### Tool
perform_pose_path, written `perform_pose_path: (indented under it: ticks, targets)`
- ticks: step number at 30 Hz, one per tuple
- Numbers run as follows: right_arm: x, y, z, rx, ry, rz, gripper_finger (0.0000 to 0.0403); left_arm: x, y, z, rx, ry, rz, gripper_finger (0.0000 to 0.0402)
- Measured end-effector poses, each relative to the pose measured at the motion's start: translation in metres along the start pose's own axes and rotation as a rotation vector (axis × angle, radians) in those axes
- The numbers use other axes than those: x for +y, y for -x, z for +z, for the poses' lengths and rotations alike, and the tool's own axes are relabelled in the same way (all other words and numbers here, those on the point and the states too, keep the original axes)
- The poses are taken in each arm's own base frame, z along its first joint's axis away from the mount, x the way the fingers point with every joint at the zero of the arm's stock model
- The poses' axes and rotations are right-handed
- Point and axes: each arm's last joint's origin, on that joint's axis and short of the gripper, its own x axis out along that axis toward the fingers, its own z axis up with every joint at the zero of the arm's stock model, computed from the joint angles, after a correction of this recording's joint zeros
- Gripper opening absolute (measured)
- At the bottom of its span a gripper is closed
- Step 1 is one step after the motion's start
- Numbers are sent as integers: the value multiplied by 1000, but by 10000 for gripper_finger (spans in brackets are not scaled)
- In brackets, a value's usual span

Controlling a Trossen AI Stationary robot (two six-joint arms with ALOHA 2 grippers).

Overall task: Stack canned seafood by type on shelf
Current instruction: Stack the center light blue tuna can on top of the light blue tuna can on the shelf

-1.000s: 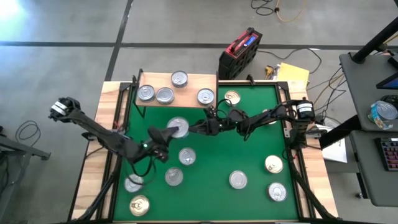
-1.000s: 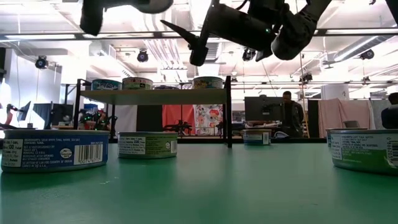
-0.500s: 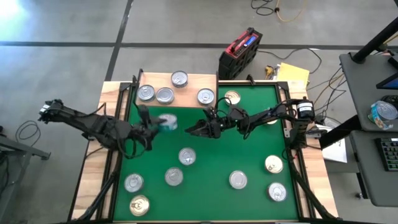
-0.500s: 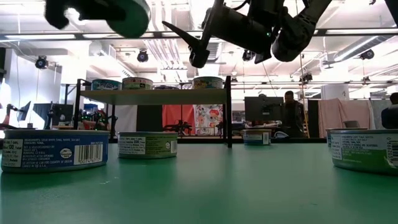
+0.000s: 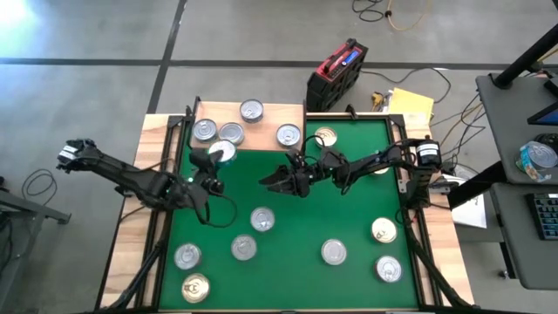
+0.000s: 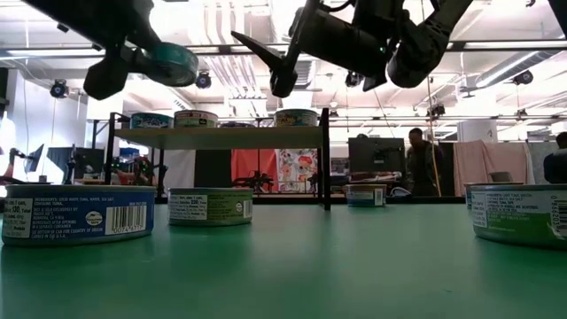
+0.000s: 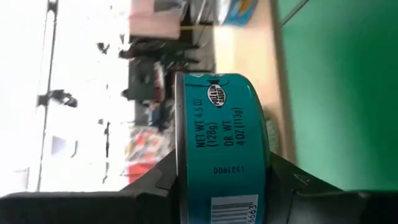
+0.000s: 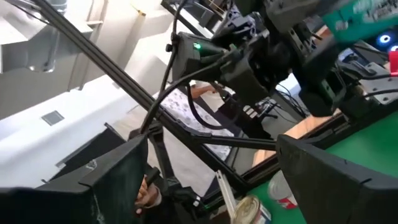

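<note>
My left gripper [image 5: 218,157] is shut on a teal-sided, silver-topped tin [image 5: 223,151], which hangs in the air just off the near edge of the shelf [image 5: 272,113]. In the low view this tin [image 6: 168,64] is above the shelf board [image 6: 217,137], toward its left end. Several other tins stand on the shelf. More tins rest on their bases on the green mat [image 5: 296,227]. My right gripper [image 5: 268,181] hovers open over the middle of the mat with nothing between its fingers. My left gripper pinches the tin between its two fingers, one finger [image 7: 155,182] on each flat end, with the teal side wall [image 7: 221,130] showing between them. The fingers come nearly level from the table's left. The tin is lifted clear and slightly tilted.
Tins stand scattered on the mat at near left [image 5: 187,255], middle [image 5: 262,219] and near right [image 5: 389,269]. A gold-topped tin [image 5: 325,137] stands right of the shelf. The shelf's black legs [image 6: 325,159] rise from the mat. A red case [image 5: 336,74] lies beyond the table.
My left gripper has carried the tin from over the mat's middle toward the far left, up to the shelf's near edge. It has sunk a little and turned at the wrist, so the tin's silver top now faces less upward. My right gripper has stayed in place.
</note>
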Motion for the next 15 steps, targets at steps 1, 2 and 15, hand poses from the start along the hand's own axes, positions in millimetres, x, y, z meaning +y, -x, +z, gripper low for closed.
perform_pose_path:
  ticks: [1,2,15]
  targets:
    - [-1,0,0,4,4,-6,341,0,0,0,3,0,2,113]
    - [-1,0,-1,8,10,-12,340,0,0,0,0,3,-2,113]
    - [-9,6,8,38,95,-13,345,28,9,-6,-583,272,-355,113]
